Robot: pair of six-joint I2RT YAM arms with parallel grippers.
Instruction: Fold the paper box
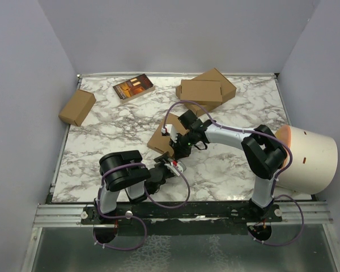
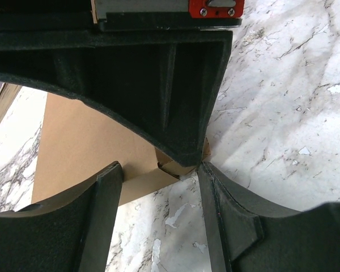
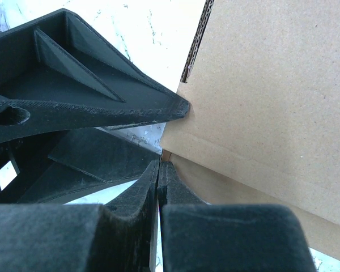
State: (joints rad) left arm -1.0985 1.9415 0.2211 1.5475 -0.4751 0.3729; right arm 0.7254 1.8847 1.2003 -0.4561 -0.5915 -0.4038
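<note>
In the top view, the paper box is seen near the middle of the counter, a little towards the near edge. It is approached from two sides. The right end effector is reached across from the right edge, and the left end effector is set just beside the box's near corner. This is probably so that one arm can steady the cardboard while the other works a flap. Well apart from them, a small carton is found by the far left corner. A dark printed box and stacked brown boxes are ranged along the far edge, and a pale drum is placed at the right edge.

In the left wrist view, the left fingers are spread wide with nothing gripped. The box's corner is framed just ahead of the gap, where a small flap is seen. The right end effector is pressed down at that same corner, apparently to pin it.

In the right wrist view, the right fingers are pressed together, and their tips are laid against the box where a fold line meets its edge. Whether a layer of cardboard is caught between them cannot be told.
</note>
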